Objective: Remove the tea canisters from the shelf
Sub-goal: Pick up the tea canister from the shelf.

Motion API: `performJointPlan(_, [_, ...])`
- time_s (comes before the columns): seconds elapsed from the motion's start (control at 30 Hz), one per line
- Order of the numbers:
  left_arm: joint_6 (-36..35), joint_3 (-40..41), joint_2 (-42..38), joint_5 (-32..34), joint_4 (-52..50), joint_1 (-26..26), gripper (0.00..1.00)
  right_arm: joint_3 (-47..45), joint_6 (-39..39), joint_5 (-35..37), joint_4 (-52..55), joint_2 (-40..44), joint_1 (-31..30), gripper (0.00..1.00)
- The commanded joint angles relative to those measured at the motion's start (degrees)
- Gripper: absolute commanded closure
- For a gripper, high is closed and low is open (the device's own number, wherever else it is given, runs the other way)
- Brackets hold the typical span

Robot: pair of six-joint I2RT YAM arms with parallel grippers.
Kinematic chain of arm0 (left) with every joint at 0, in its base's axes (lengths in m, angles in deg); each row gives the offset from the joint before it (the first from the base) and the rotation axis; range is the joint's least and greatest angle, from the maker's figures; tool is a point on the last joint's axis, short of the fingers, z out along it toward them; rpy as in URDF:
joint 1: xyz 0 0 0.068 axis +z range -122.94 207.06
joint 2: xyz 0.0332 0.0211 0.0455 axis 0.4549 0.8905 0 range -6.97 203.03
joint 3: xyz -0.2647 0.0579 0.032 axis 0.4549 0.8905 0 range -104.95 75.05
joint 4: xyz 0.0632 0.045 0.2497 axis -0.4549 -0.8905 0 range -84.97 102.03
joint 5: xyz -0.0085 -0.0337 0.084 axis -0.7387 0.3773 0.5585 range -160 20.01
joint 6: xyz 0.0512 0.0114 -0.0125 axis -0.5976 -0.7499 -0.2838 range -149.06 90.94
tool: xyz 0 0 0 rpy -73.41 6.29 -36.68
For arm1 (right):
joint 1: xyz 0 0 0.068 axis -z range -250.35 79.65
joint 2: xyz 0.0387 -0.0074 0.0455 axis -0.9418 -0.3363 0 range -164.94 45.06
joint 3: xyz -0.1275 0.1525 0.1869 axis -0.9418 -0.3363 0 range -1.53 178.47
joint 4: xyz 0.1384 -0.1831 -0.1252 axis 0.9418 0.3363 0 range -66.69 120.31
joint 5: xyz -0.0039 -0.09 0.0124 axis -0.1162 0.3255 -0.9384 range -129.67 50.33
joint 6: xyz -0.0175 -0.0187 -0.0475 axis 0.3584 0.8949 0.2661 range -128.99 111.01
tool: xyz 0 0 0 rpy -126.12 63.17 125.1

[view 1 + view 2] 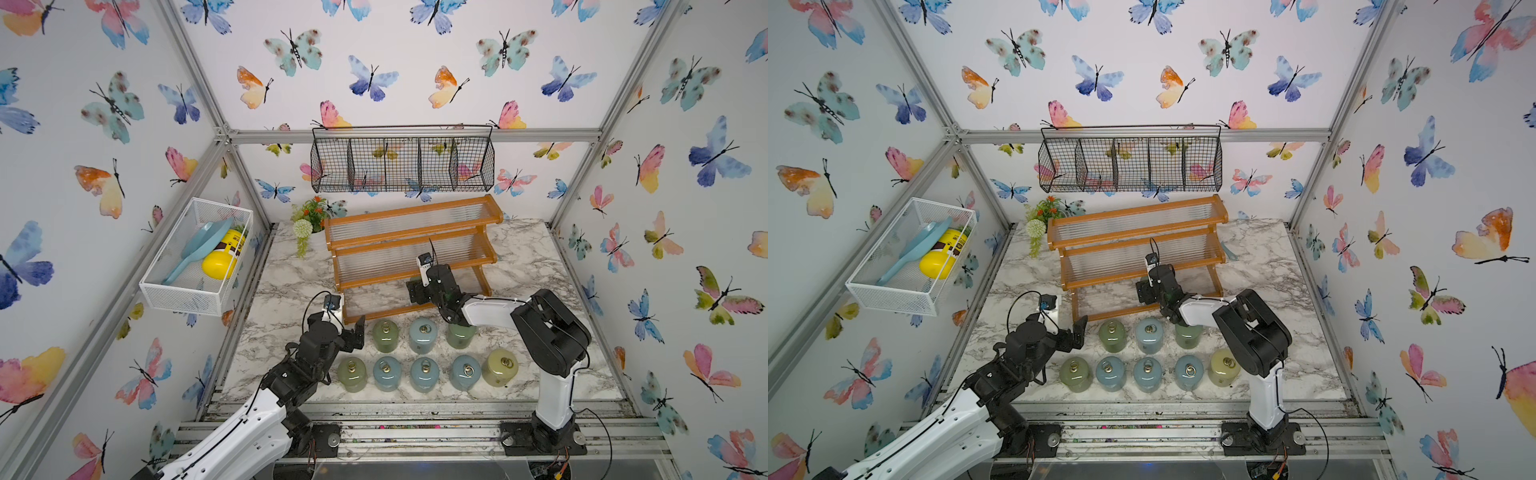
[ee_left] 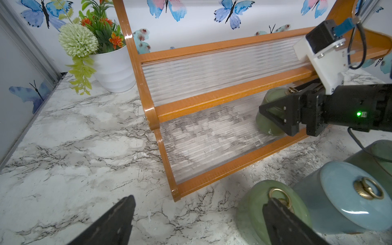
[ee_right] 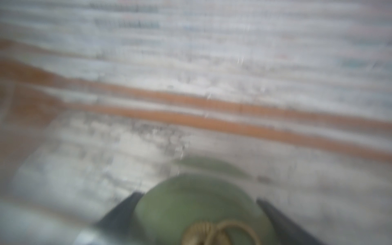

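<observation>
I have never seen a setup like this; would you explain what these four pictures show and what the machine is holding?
It is a robot with two arms, each ending in a two-finger gripper. Two pictures look down on the whole booth; two come from wrist cameras. Eight tea canisters stand on the marble table before the wooden shelf. The right gripper is closed on a green canister, the only one on the shelf, on its lowest tier. The left gripper is open and empty, near the shelf's front corner.
</observation>
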Motion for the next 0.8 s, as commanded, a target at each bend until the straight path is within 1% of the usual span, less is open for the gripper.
performJointPlan(0.0, [0.09,0.01,-0.89,-0.62,-0.21,0.38,0.02,-1.89,0.65,1.19,1.11,2.35,-0.22,0.21])
performJointPlan(0.2, [0.0,0.0,-0.71,-0.68,-0.12,0.38,0.02,-2.59,2.15,1.96,3.33,5.2,-0.14,0.26])
performJointPlan(0.4, [-0.09,0.03,-0.94,-0.87,-0.3,0.38,0.02,-4.47,1.99,2.91,3.86,8.0,0.55,0.27])
performJointPlan(0.77, [-0.35,-0.04,-1.33,-1.39,-0.38,0.47,0.02,-10.97,0.99,3.58,4.95,15.3,5.76,0.28])
